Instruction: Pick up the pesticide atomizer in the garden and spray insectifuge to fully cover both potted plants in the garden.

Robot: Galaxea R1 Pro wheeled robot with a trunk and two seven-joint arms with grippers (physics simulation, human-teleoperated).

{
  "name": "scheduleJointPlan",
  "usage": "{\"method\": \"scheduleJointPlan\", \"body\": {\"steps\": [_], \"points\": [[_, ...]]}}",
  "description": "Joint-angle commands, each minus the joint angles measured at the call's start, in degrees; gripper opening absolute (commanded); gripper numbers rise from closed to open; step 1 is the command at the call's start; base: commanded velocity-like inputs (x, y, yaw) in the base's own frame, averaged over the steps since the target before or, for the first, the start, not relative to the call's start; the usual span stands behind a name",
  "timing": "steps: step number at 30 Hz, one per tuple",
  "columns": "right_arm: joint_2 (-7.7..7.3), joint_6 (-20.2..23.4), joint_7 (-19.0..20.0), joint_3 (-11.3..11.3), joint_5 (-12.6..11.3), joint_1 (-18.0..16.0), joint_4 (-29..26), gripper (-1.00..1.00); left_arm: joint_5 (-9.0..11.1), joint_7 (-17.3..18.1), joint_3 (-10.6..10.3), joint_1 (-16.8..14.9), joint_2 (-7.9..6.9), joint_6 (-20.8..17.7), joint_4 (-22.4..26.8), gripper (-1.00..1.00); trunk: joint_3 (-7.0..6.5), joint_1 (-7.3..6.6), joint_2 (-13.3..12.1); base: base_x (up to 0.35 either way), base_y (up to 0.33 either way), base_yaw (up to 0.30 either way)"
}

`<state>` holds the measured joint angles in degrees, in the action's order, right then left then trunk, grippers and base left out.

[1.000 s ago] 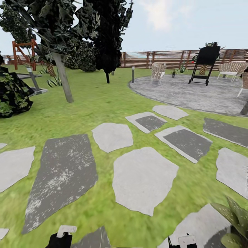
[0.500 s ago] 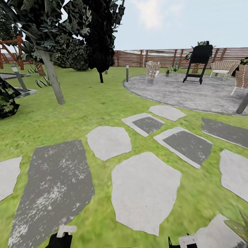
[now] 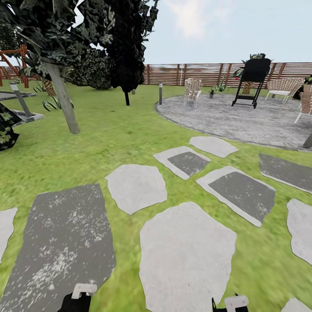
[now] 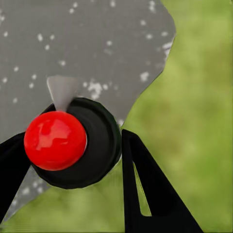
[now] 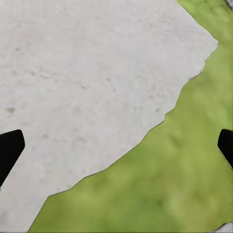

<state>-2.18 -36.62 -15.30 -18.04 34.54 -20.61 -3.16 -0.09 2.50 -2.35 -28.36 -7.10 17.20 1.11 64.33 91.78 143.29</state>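
Pesticide atomizer (image 4: pixel 73 145) clamped in left hand (image 4: pixel 68 170); right hand (image 5: pixel 116 145) spread, empty.

Ground I see: green lawn (image 3: pixel 108 138). On it: pale and dark grey stepping stones (image 3: pixel 186 255); round grey patio (image 3: pixel 242 119) bearing wicker chairs (image 3: pixel 192 91) and a black grill (image 3: pixel 252 82); tree trunk (image 3: pixel 63 102); a short lamp post (image 3: pixel 160 93).

Both arms low at the head view's bottom edge, left gripper (image 4: pixel 73 160) fingers closed around a dark round object with a red knob, right gripper (image 5: pixel 116 145) fingers spread wide apart with nothing between them.
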Motion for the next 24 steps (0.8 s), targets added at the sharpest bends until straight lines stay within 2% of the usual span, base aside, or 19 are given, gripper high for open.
{"method": "scheduleJointPlan", "body": {"steps": [1, 13, 24], "points": [[0.02, -0.12, -0.40, -0.23, 0.61, -0.04, 0.09, 1.00, -0.01, 0.05, -0.20, -0.03, -0.02, 0.20, -0.05, -1.00, 0.05, 0.02, 0.02, 0.338, 0.000, 0.000], [0.06, -0.12, -0.43, -0.24, 0.59, -0.04, 0.09, 1.00, 0.00, 0.05, -0.20, -0.03, -0.02, 0.20, -0.05, -1.00, 0.05, 0.02, 0.02, 0.337, 0.000, -0.016], [0.07, -0.12, -0.43, -0.24, 0.61, -0.04, 0.09, 1.00, 0.00, 0.05, -0.20, -0.03, -0.02, 0.20, -0.05, -1.00, 0.05, 0.02, 0.02, 0.337, 0.067, -0.260]]}}
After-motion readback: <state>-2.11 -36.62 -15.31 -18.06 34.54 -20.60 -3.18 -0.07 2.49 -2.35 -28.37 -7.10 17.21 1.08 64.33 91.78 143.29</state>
